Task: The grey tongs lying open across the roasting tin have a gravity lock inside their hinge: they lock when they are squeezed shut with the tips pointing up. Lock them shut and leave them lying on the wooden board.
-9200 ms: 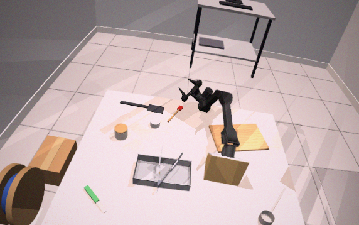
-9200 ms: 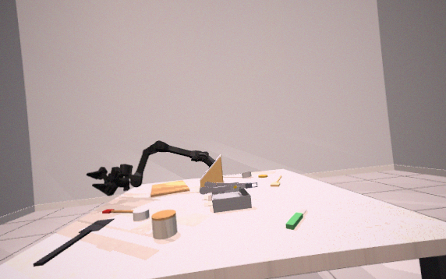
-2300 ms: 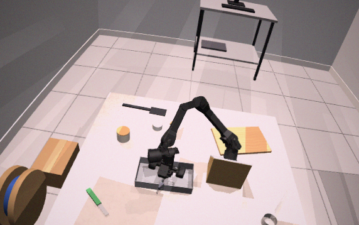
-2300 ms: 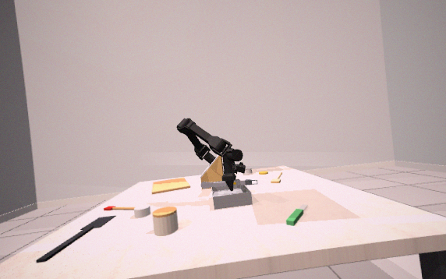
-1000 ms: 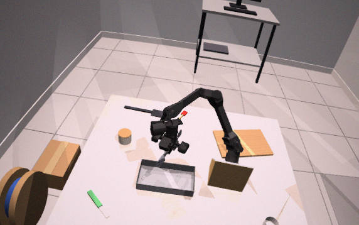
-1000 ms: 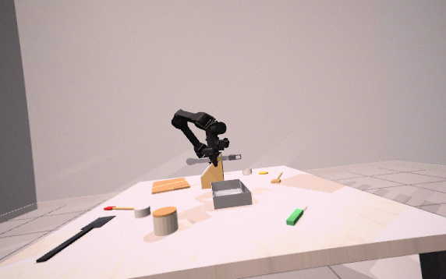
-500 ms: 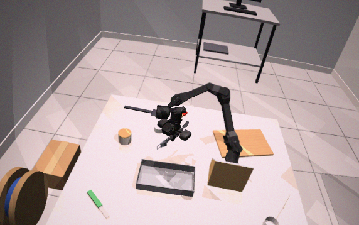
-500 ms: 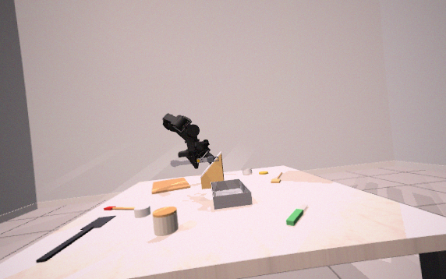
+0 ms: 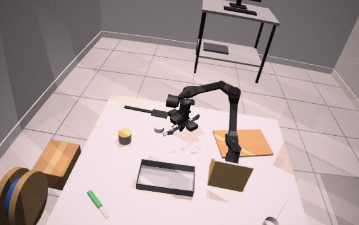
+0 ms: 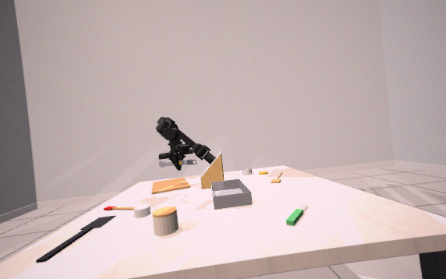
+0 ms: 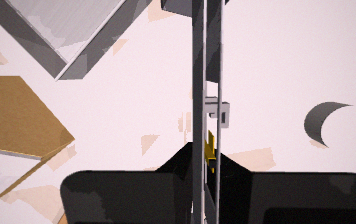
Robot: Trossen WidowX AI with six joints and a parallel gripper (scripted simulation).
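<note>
The grey tongs (image 9: 168,132) (image 10: 191,162) (image 11: 198,75) are in the air, lying about level, with their arms pressed close together. My gripper (image 9: 181,126) (image 10: 178,166) (image 11: 196,148) is shut on them around the middle. In the wrist view a yellow part shows between the arms near the fingers, and a small grey loop farther along. Whether the hinge is locked cannot be told. The wooden board (image 9: 255,141) (image 10: 168,187) lies on the table, apart from the tongs. The roasting tin (image 9: 166,189) (image 10: 234,201) holds no tongs.
A brown wedge-shaped block (image 9: 230,176) (image 10: 214,176) stands between tin and board, near the arm's base. A can with an orange top (image 9: 125,137) (image 10: 165,223), a low white round piece (image 9: 159,129) (image 10: 142,211), a black spatula (image 9: 160,114) (image 10: 74,240) and a green-handled tool (image 9: 95,198) (image 10: 295,217) lie around.
</note>
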